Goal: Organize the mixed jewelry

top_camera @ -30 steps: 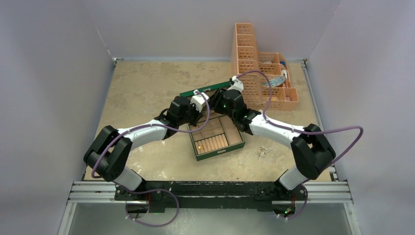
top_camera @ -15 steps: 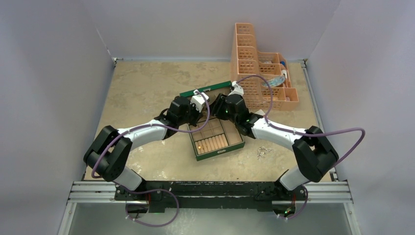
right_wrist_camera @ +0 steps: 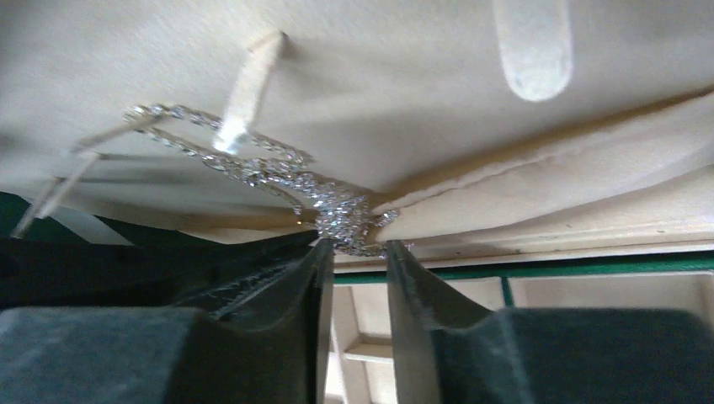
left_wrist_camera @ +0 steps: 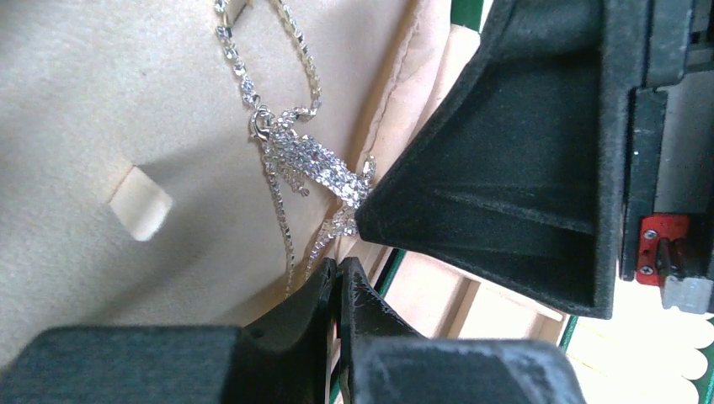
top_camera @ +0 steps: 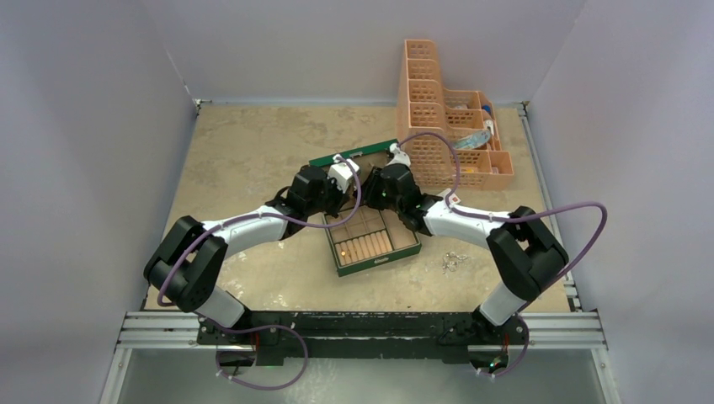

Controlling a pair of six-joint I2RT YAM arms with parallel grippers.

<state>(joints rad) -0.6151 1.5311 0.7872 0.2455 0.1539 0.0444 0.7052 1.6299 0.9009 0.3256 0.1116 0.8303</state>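
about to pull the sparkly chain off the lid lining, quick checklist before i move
1. Right gripper lined up on the bunched part of the chain: ok, the bunch sits right at its tips.
2. Grip closed on the chain: not ok, the jaws stand apart with a clear gap.
3. Chain free of the fabric tab: not ok, its loop runs under the tab.
4. Left gripper clear of the chain: cannot tell; it is shut just below the hanging strands.
5. Lid of the green box open: ok, it stands up behind the tray.
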